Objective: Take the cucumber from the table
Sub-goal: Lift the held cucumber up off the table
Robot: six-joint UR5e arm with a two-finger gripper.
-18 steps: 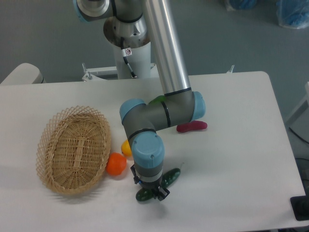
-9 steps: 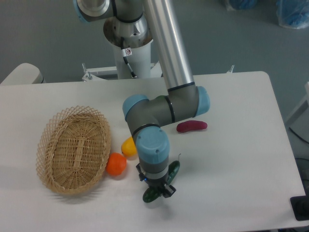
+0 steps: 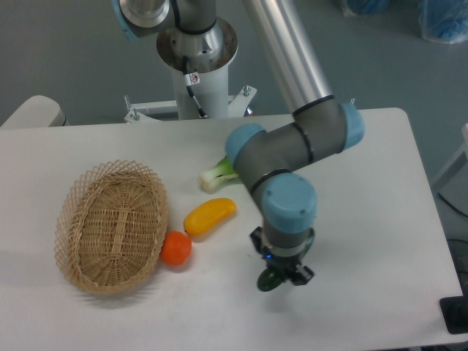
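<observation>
One fixed camera looks steeply down from the near side across the table (image 3: 365, 146) toward the arm's far base (image 3: 196, 51).

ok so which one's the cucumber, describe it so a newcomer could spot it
Start at the wicker basket on the left of the white table, then follow the front edge rightward past the orange to the gripper. The cucumber is the dark green glossy piece in its jaws, mostly hidden, unlike the exposed yellow vegetable.

on the surface (image 3: 365, 146), the basket (image 3: 111, 225) lies far left; the orange (image 3: 176, 248) touches its right rim, the yellow vegetable (image 3: 210, 216) just right, the bok choy (image 3: 218, 175) behind it.
</observation>
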